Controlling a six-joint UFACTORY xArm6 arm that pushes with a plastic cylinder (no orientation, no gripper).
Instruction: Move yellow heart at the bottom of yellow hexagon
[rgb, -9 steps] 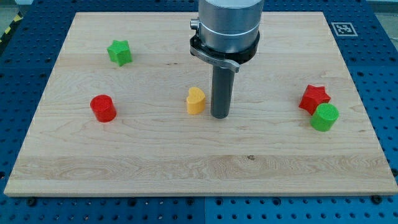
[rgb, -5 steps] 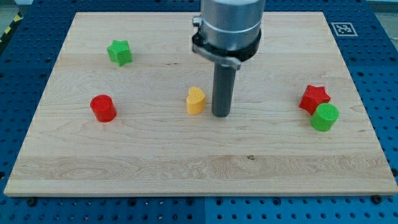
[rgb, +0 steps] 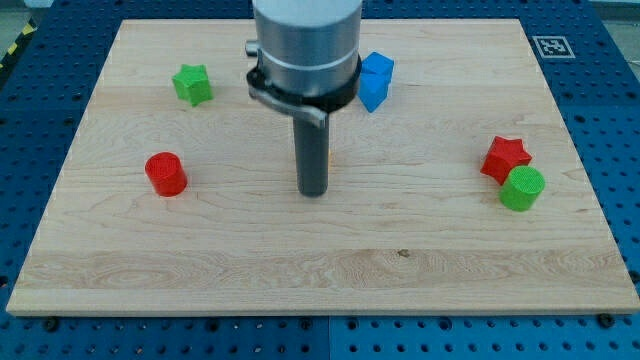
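my tip is down on the board mid-view; no claw on this rig, just a rod. yellow heart almost fully hidden behind the rod, only a sliver showing. yellow hexagon not visible anywhere, possibly behind the arm. blue block at upper right of it. can't confirm placement, so task looks unfinished

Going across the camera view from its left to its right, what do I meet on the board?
Red cylinder → green star → my tip, with the yellow heart almost wholly hidden behind the rod → blue block → red star → green cylinder, touching that star.
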